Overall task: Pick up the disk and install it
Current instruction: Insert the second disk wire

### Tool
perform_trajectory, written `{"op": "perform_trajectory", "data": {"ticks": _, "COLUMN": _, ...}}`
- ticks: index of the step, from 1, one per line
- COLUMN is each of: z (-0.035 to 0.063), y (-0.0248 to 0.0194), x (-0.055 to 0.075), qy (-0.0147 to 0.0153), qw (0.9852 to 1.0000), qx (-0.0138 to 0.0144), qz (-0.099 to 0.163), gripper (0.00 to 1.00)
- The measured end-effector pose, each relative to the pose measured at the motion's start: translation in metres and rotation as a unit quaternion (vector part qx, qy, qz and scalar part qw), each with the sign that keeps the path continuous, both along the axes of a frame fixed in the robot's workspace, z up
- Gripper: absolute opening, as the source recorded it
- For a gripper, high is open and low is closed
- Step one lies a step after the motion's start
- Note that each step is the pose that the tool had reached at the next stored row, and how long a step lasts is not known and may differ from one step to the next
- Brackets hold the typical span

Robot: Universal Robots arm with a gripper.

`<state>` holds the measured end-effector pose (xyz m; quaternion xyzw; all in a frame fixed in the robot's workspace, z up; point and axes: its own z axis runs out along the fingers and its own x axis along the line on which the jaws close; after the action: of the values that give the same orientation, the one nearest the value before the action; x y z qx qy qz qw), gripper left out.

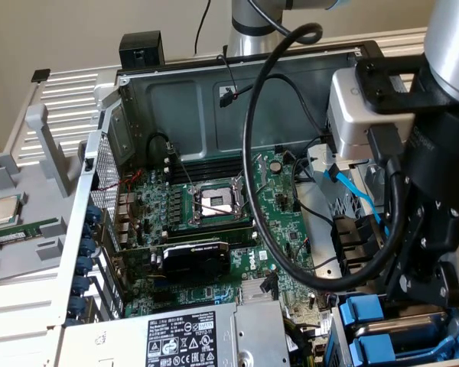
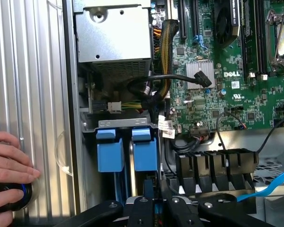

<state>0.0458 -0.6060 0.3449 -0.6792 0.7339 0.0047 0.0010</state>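
The disk (image 2: pixel 145 153), in its blue carrier, stands upright in the drive cage (image 2: pixel 123 124) at the corner of the open computer case (image 1: pixel 237 84), beside a second blue-framed drive (image 2: pixel 109 153). My gripper (image 2: pixel 154 208) hangs just above its edge, my fingers drawn nearly together with nothing visibly between them. A person's hand (image 2: pixel 7 168) rests on a round device on the ribbed table (image 2: pixel 38 71) nearby.

The disk (image 2: pixel 145 152) stands on edge in the drive cage at the open computer case's corner, only its blue carrier end showing, just beside a similar blue-framed drive.
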Motion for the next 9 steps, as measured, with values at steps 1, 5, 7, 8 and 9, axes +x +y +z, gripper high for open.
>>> {"op": "perform_trajectory", "data": {"ticks": 1, "z": 0.0, "y": 0.0, "x": -0.0004, "qy": 0.0001, "qw": 1.0, "qx": 0.0, "qz": 0.0, "gripper": 0.16}}
{"op": "perform_trajectory", "data": {"ticks": 5, "z": 0.0, "y": 0.0, "x": -0.0013, "qy": 0.0, "qw": 1.0, "qx": -0.0001, "qz": 0.0, "gripper": 0.16}}
{"op": "perform_trajectory", "data": {"ticks": 7, "z": 0.0001, "y": 0.0, "x": -0.0014, "qy": -0.0002, "qw": 1.0, "qx": -0.0001, "qz": 0.0, "gripper": 0.16}}
{"op": "perform_trajectory", "data": {"ticks": 8, "z": 0.0001, "y": 0.0, "x": -0.0014, "qy": -0.0005, "qw": 1.0, "qx": -0.0001, "qz": 0.0, "gripper": 0.16}}
{"op": "perform_trajectory", "data": {"ticks": 9, "z": 0.0001, "y": 0.0, "x": -0.0014, "qy": -0.0008, "qw": 1.0, "qx": 0.0, "qz": 0.0, "gripper": 0.16}}
